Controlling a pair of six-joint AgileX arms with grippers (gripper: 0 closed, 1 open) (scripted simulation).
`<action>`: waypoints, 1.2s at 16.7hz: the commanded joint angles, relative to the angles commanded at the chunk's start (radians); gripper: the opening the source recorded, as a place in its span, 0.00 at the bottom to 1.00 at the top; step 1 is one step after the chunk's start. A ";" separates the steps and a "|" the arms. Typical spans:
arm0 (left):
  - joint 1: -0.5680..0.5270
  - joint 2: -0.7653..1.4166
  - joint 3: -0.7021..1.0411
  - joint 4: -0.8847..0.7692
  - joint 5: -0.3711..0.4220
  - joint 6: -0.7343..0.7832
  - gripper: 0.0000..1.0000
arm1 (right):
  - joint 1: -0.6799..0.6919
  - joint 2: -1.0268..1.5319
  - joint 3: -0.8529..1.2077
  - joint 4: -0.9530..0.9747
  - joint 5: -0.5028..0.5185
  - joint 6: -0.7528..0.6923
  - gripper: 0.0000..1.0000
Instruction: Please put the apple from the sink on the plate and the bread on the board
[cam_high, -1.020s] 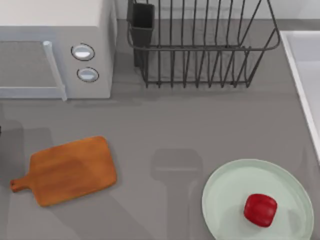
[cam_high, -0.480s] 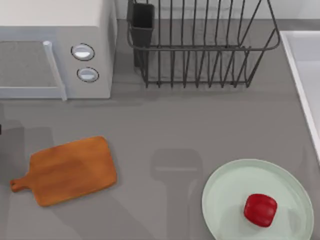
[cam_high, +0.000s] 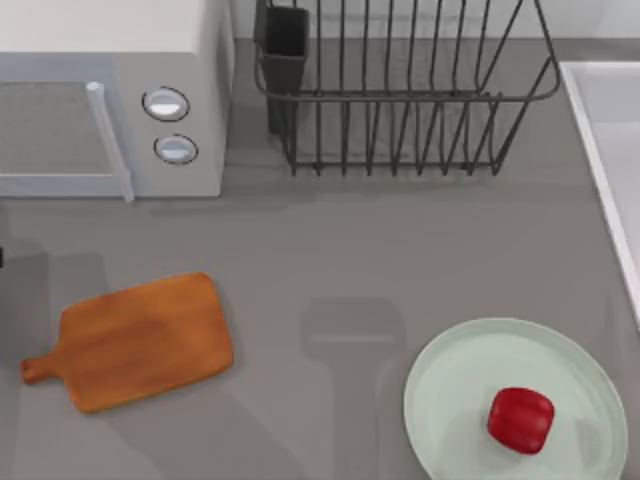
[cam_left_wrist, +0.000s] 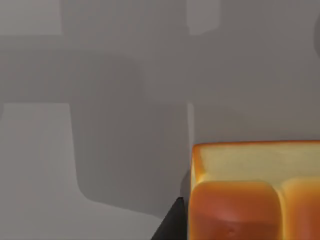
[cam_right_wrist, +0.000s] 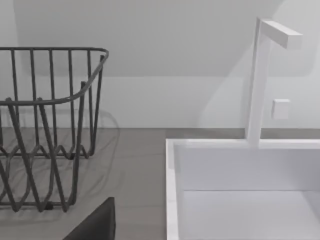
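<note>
Grey worktop (cam_high: 330, 260) carried everything, and going by size the microwave (cam_high: 110, 100) sat at 10 o'clock in the top view and the wire dish rack (cam_high: 400, 90) at 12. The sink (cam_high: 612, 150) ran off the edge at 2 o'clock, and the right wrist view looked into its basin past a white tap (cam_right_wrist: 260, 85). The mint-green plate (cam_high: 450, 400) lay at 5 o'clock, its lower rim cut off. The wooden board (cam_high: 135, 340) lay bare at 8 o'clock. The apple (cam_high: 521, 420) rested on the plate, so I judged that half of the task finished.

The bread (cam_left_wrist: 255, 190) showed close up in the left wrist view, cropped so that just a corner could be read. I took the bread step to be the one in hand. A dark sliver beside the bun may have been part of the left pincer, but whether it was gripping the bun I could not tell. Nor could I tell the state of the right pincer. The next move called for carrying the bun over the board and setting it down flat, clear of the handle.
</note>
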 joint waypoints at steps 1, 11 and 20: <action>0.000 0.000 0.000 0.000 0.000 0.000 0.00 | 0.000 0.000 0.000 0.000 0.000 0.000 1.00; 0.027 -0.138 0.162 -0.228 0.001 0.002 0.00 | 0.000 0.000 0.000 0.000 0.000 0.000 1.00; 0.001 -0.170 0.250 -0.403 0.003 -0.004 0.00 | 0.000 0.000 0.000 0.000 0.000 0.000 1.00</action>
